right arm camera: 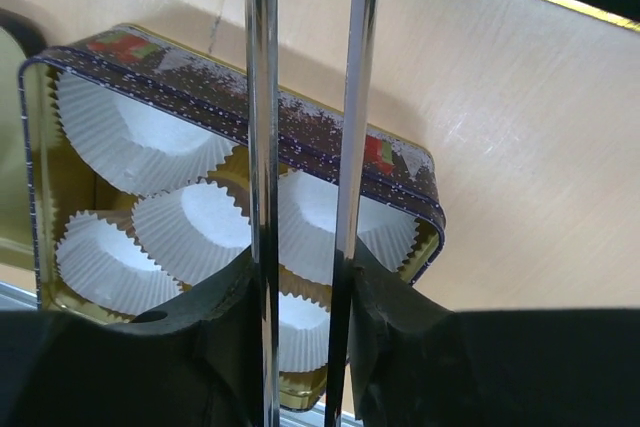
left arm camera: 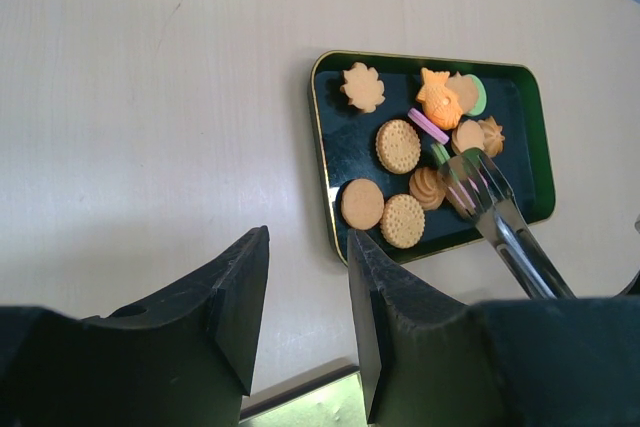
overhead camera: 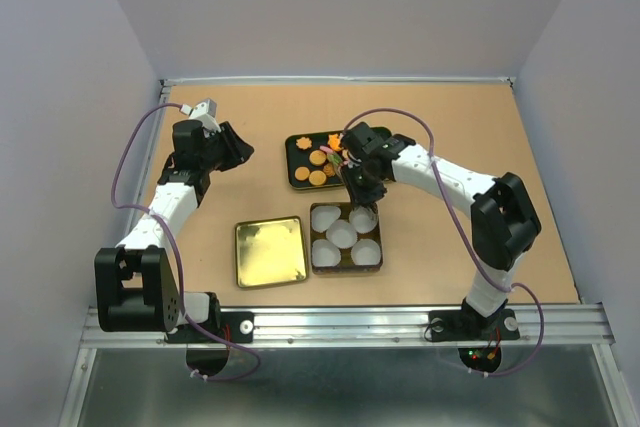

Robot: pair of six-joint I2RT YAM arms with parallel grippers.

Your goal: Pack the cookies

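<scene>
Tan wooden table [overhead camera: 450,117] with both arms at work. At centre, a shallow black rectangular tray with a gold rim [left arm camera: 335,142], carrying all the cookies [left arm camera: 398,145]: round tan biscuits, a pale leaf shape [left arm camera: 363,87], orange moulded pieces, a pink disc [left arm camera: 428,125] and a green one [left arm camera: 478,95]. Just nearer the arms, a square tin with a dark speckled wall and gold inside [right arm camera: 305,137], lined with five white pleated paper cups [right arm camera: 140,142], no cookie in any of them. Left of the tin and just beside it, a flat square gold lid [overhead camera: 270,251].

Right tool [overhead camera: 360,185] clamped on polished metal tongs [left arm camera: 510,232], both steel blades pinched between the black fingers, above the tin's far wall. Tong tips over the tray's right half, seemingly around a piece there, though too blurred to confirm.

Left tool [left arm camera: 305,247] with fingers apart, gripping nothing, hovering over bare table just beside the tray's near left corner.
</scene>
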